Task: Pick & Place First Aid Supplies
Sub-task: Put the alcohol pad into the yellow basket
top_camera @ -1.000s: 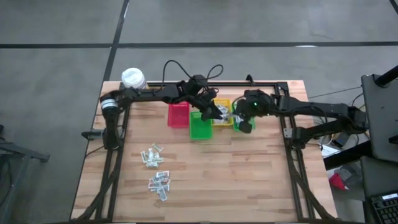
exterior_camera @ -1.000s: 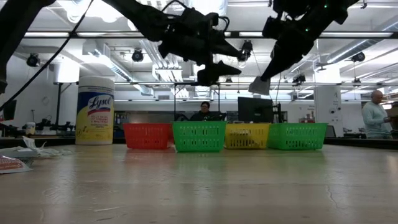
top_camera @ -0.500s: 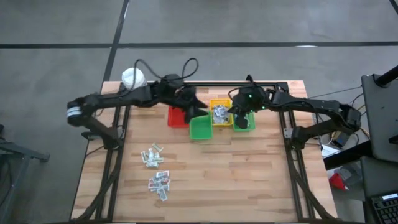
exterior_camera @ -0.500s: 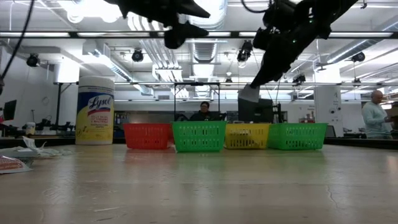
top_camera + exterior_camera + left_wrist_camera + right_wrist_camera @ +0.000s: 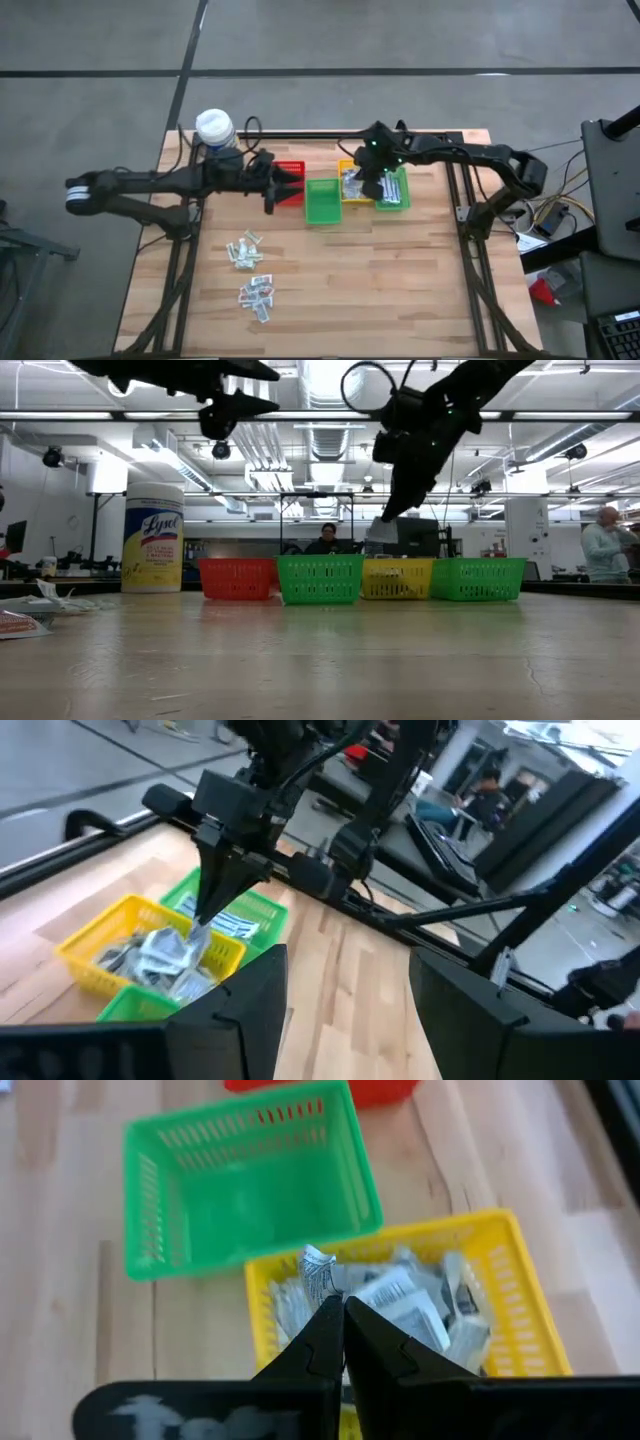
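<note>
The right gripper (image 5: 343, 1312) hangs over the yellow bin (image 5: 510, 1290), its fingers pinched on a small white packet (image 5: 318, 1277) above the other packets piled inside. The left gripper (image 5: 283, 186) hovers above the red bin (image 5: 290, 172), fingers apart and empty. More packets (image 5: 250, 272) lie loose on the table (image 5: 400, 290), well apart from the bins.

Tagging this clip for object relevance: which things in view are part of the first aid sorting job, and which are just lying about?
Part of the job:
- loose packets on the table
- packet pinched in the right gripper
- yellow bin holding packets
- red bin, two green bins
- left gripper, empty

Lying about:
- wipes canister
- people in the background
</note>
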You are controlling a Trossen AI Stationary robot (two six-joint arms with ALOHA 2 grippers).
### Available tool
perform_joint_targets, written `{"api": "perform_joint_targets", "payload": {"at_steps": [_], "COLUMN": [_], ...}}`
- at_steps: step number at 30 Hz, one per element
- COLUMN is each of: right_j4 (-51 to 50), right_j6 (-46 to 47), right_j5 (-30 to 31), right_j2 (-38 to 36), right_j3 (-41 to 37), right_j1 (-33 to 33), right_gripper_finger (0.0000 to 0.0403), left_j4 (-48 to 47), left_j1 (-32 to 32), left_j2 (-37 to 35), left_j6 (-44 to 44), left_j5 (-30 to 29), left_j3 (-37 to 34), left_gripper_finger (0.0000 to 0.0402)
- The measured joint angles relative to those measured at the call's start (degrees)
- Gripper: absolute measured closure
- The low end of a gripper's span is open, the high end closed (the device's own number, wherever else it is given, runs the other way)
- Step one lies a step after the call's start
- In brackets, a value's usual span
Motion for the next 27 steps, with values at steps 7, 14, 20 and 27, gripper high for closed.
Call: {"api": "perform_joint_targets", "payload": {"at_steps": [7, 14, 20, 27], "right_j4": [-5.2, -5.8, -5.8, -5.7], "right_j6": [-1.2, -1.0, -0.6, 0.5], "right_j5": [-0.5, -5.8, -5.8, -5.5], "right_j2": [4.9, 7.6, 9.7, 11.6], "right_j3": [4.4, 4.6, 4.6, 4.6], "right_j1": [-2.2, -4.2, -4.7, -4.8], "right_gripper_finger": [0.0394, 0.0394, 0.0394, 0.0394], "left_j4": [5.4, 5.6, 6.0, 5.9], "left_j1": [-0.7, -0.7, -0.7, -0.6], "left_j2": [-5.9, -8.1, -8.5, -8.5], "left_j6": [-0.3, 0.3, 1.3, 3.0], "left_j5": [-2.1, -2.1, -2.3, -2.3], "left_j3": [-6.7, -10.2, -11.8, -12.3], "left_gripper_finger": [0.0197, 0.0197, 0.0197, 0.0197]}}
